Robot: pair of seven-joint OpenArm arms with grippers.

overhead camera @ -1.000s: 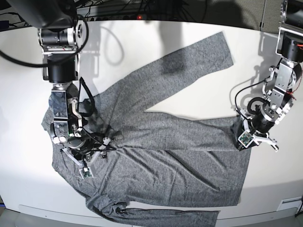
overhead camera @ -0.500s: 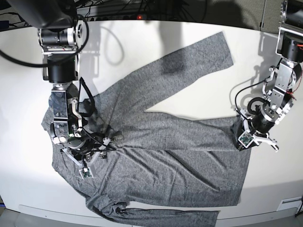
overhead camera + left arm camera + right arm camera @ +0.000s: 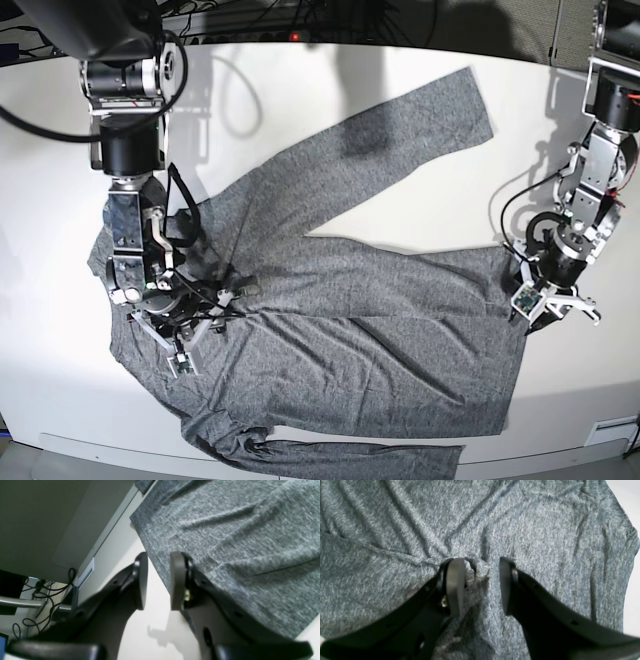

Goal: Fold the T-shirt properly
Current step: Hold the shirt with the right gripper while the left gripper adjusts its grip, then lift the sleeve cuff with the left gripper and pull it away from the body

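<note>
Gripper jaws on both arms stand parted and hold nothing; we judge the T-shirt [image 3: 350, 310] soft, light and limp, best pinched at hem corner and shoulder.

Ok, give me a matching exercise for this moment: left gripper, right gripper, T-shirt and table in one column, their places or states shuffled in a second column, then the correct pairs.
Column one:
1. left gripper
2. right gripper
3. T-shirt
4. table

Column two:
A. white surface under everything
B. open, fingers over a bunched ridge of fabric
C. spread out, one long sleeve reaching up and away
D. open at the cloth's edge, bare table showing between its fingers

Pairs: 1-D, 2-B, 3-C, 4-A
</note>
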